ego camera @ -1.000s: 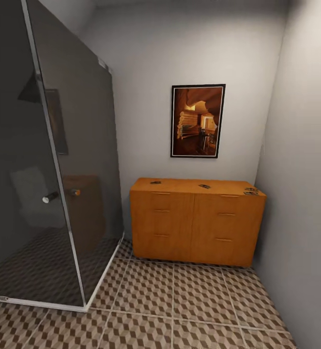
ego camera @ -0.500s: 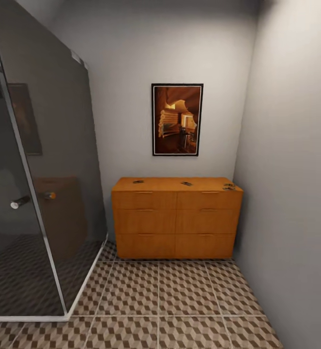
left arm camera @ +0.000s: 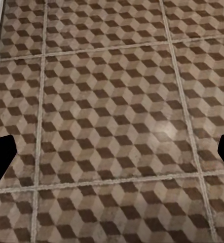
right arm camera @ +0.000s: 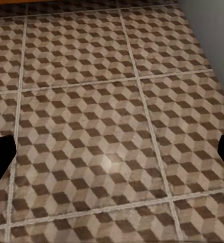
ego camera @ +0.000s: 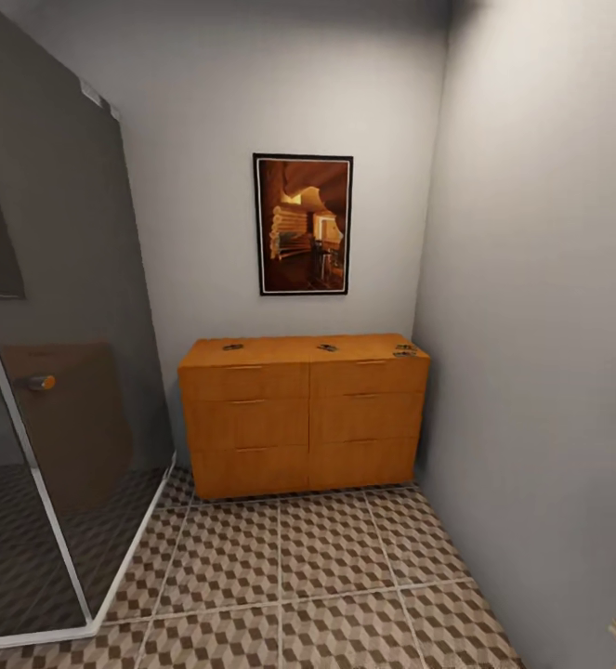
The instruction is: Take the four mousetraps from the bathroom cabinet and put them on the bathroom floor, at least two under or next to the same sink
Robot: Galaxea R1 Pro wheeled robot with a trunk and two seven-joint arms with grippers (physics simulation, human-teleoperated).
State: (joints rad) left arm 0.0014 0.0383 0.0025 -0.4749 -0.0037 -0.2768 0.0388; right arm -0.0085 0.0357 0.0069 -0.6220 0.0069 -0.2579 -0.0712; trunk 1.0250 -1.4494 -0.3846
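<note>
Left gripper [left arm camera: 112,152]: both dark fingertips sit at the far edges of the left wrist view, spread wide with nothing between them; it hangs over the bathroom floor [left arm camera: 112,101]. Right gripper [right arm camera: 112,152]: same posture, fingertips far apart, empty, over cube-patterned tile with a strip of grey wall [right arm camera: 213,30] at one corner.

Head view: the cabinet [ego camera: 303,418] stands against the back wall in the corner, drawers shut. The mousetraps lie on its top: one near the left end [ego camera: 232,347], one about mid-top [ego camera: 327,348], and a cluster at the right end [ego camera: 405,350] that is too small to separate into two. A framed picture [ego camera: 304,224] hangs above. The dark glass shower enclosure [ego camera: 57,372] occupies the left side.

Change over the last second: the whole scene has slid leftward in the head view and the cabinet now looks about the same size and more square-on. Since everything shifts together, this reads as camera or base motion, not motion of the objects. The traps keep their places on the cabinet top.

Judgement: approach phase only; no trap has been picked up. The cabinet is well beyond arm reach, so the base must close in first.
</note>
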